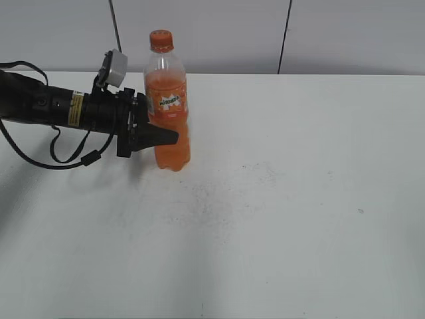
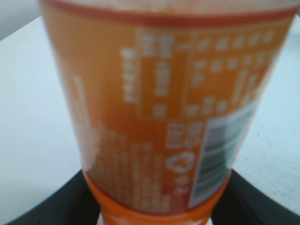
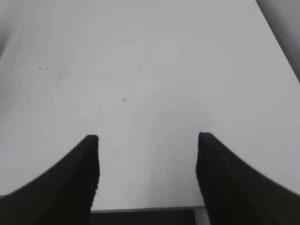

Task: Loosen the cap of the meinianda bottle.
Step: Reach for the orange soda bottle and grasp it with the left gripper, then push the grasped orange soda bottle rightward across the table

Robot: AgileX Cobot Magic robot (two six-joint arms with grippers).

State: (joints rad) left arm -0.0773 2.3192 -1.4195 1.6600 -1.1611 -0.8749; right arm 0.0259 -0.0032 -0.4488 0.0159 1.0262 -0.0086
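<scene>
Filling the left wrist view, blurred orange label of the tall clear plastic meinianda bottle point(image 2: 159, 112), black fingers point(image 2: 51, 206) of the left gripper point(image 1: 174, 137) pressed on both sides of its waist, clamped. Farther off, right gripper point(image 3: 147, 168) spread apart over bare white table point(image 3: 150, 70). Standing upright near the table's back edge, long axis vertical, small ribbed orange cap point(image 1: 161, 40) pointing up. Risk: bottle spinning in a low grip.
</scene>
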